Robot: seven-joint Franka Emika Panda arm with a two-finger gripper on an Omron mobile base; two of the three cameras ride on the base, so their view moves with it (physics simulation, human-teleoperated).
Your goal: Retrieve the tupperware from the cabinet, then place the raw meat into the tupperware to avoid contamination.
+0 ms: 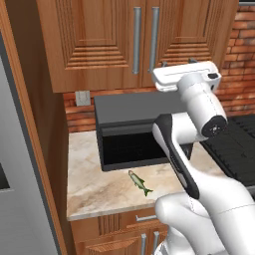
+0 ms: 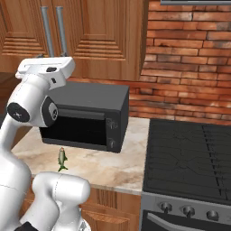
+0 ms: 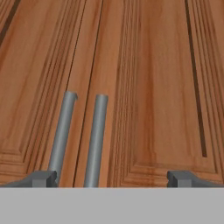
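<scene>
Wooden cabinet (image 3: 144,87) doors closed, directly ahead of spread pincer (image 3: 111,178); handles (image 3: 95,140) between fingertips (image 3: 41,178).

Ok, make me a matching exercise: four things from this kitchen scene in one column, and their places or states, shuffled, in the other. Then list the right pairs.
Things:
1. reddish-brown wooden wall cabinet
2. small green fish
3. big black microwave box
4. robot's claw

Places or states:
A. lying on the marble counter in front of the microwave
B. open, facing the cabinet doors
C. both doors shut
D. standing on the counter under the cabinet

Pairs: 1-C, 2-A, 3-D, 4-B
</scene>
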